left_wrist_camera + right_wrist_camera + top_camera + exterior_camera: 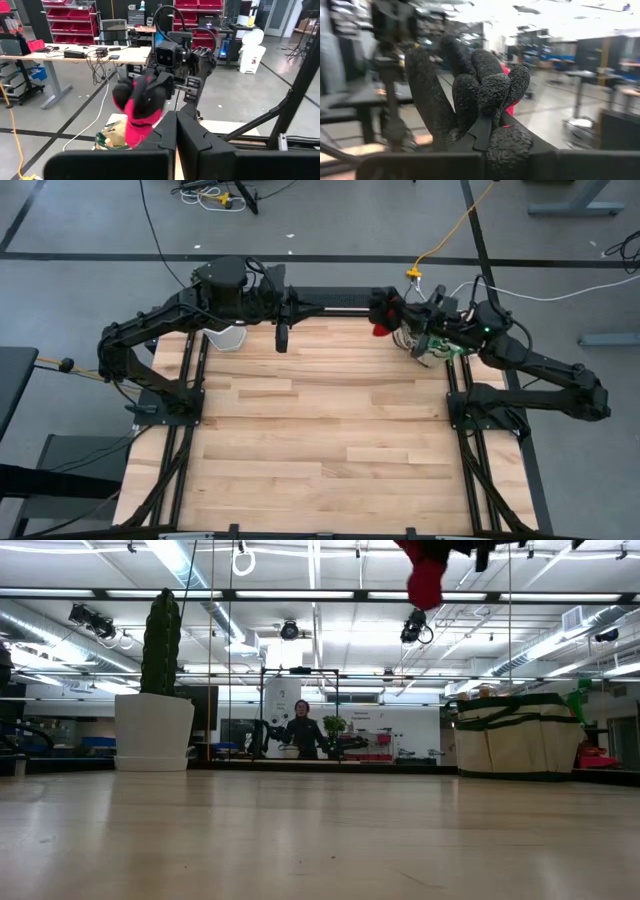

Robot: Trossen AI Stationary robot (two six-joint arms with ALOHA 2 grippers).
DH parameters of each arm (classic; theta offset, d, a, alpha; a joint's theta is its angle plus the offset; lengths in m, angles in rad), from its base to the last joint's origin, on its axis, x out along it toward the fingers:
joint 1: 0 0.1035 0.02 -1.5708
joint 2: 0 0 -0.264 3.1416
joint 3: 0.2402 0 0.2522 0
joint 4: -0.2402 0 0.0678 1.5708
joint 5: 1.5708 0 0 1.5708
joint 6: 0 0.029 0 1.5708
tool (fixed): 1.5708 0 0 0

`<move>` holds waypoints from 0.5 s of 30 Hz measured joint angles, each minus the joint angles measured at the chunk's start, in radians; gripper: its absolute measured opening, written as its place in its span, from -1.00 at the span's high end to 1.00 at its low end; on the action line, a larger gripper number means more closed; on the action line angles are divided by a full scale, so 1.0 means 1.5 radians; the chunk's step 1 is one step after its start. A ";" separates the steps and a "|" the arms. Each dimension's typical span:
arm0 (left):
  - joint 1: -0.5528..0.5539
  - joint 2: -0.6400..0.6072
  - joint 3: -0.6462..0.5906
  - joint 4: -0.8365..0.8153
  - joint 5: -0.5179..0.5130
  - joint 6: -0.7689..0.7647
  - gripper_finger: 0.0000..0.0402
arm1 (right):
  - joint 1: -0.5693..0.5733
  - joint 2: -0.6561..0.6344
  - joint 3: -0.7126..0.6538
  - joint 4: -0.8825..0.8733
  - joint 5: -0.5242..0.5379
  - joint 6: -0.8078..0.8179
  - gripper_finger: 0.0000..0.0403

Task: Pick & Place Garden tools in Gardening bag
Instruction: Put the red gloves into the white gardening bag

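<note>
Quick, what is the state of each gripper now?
Left gripper: shut, holding nothing.
Right gripper: shut on the red and black gloves, held above the table.

We see the wooden table (320,430) between both arms, which reach along its far edge. The potted cactus (156,690) stands on the far left part of the table, below the left arm. The gardening bag (517,735) stands on the far right part, well apart from the pot. The left gripper (282,337) hangs over the far edge, between pot and bag. The right gripper (383,312) is above the table just left of the bag, with the gloves (137,107) clamped in it.
</note>
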 joint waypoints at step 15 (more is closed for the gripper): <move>0.000 0.000 0.000 0.000 0.022 -0.004 0.97 | -0.014 -0.138 0.000 -0.228 0.172 -0.026 0.94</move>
